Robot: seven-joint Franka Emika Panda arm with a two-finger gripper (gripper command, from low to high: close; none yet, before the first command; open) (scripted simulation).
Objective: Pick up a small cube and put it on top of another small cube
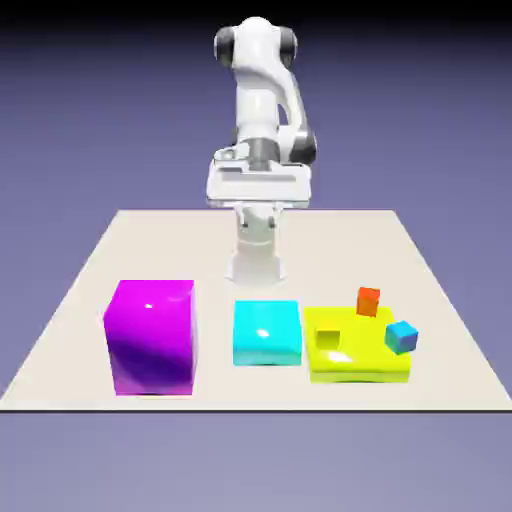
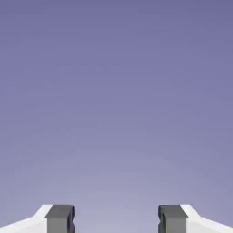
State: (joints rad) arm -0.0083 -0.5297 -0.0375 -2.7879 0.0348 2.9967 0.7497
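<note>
White arm (image 1: 262, 110) upright at the far edge, pincer (image 2: 116, 218) empty, grey fingertips (image 2: 60, 218) wide apart.

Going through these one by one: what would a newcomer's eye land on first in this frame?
Probably the big magenta block at the exterior view's left, with a cyan block beside it and a yellow block to the right. An orange cube and a blue cube sit on the yellow one. Behind stands the white arm; the hand view shows only backdrop between the open gripper.
</note>
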